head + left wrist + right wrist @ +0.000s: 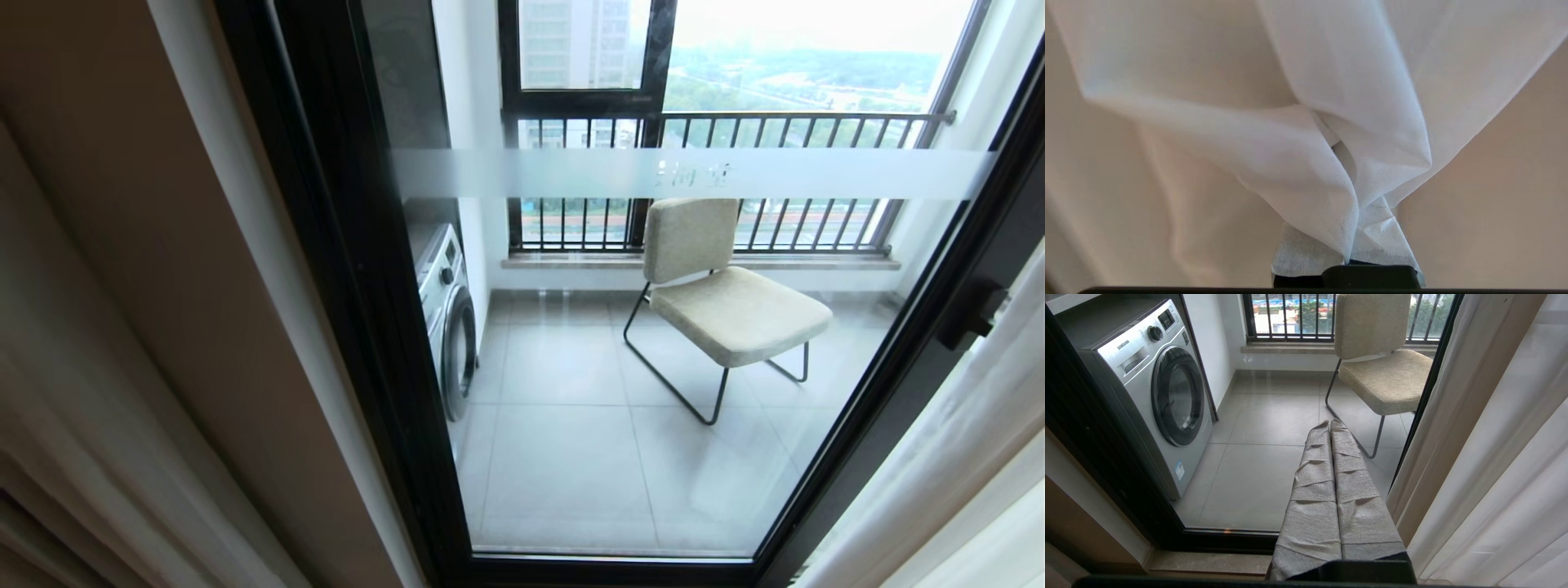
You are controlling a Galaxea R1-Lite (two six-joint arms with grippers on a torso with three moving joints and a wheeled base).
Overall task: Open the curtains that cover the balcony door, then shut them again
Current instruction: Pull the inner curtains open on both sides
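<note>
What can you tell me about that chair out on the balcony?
The chair has a padded beige seat and a separate padded backrest in a nubbly fabric, carried on a thin black metal sled frame. It stands upright and unoccupied on the grey tiled floor, behind the glass door, its back towards the barred window. Nothing but the floor touches it.

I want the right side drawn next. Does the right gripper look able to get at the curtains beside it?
Probably yes: the right gripper is shut and holds nothing, and the curtains hang just beside it with nothing between them.
</note>
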